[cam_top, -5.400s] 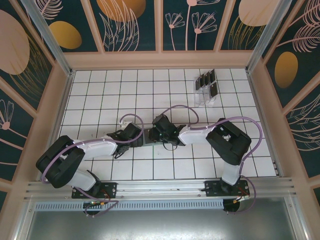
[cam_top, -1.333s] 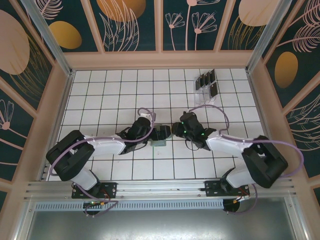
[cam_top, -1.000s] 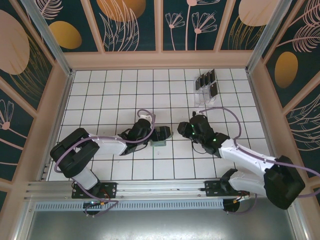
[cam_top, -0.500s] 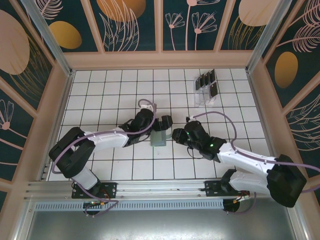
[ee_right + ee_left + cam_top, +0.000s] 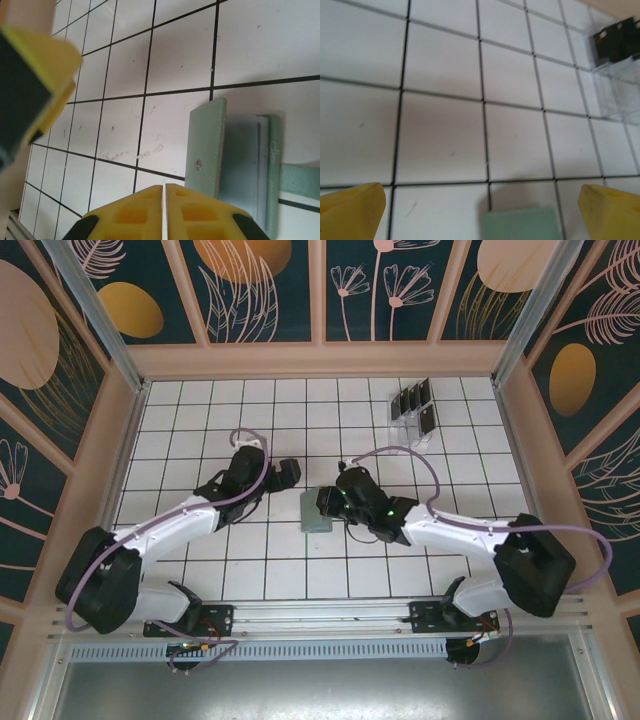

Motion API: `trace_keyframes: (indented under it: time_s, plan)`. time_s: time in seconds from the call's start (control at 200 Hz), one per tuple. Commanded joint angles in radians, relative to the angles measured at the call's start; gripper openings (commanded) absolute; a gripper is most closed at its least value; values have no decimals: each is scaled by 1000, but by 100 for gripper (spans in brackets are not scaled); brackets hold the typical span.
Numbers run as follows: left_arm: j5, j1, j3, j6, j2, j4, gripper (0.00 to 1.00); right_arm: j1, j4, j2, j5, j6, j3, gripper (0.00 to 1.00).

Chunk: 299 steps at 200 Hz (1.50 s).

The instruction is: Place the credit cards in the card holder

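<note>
Right pincer, closed empty beside the flat sage-green folding card holder; we have yet to fetch thin black cards, far right.

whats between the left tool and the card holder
Just bare white tabletop. In the top view the open left tool stands apart from the card holder, with nothing lying in the gap.

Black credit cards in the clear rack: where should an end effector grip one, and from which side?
Probably the exposed top edge, from above: the thin black credit cards stand in the clear plastic slotted rack, whose walls cover their lower parts.
</note>
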Motion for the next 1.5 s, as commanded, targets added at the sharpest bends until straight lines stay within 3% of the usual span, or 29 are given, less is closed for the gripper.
trace_keyframes:
  time_s: [0.0, 0.215, 0.515, 0.911, 1.491]
  plan:
    - [-10, 4, -64, 31, -58, -107, 98, -12, 11, 69, -13, -47, 50, 4]
    - [50, 3, -125, 52, -130, -161, 99, -50, 42, 175, -25, -78, 65, 0]
    - [155, -26, -150, 80, -78, -115, 98, -74, 97, 242, -57, -73, 23, 0]
    - [110, -152, -142, 60, 14, -27, 99, -83, 123, 276, -76, -68, 6, 0]
    - [89, -184, -162, 53, 80, 52, 99, -86, 139, 303, -86, -56, -7, 0]
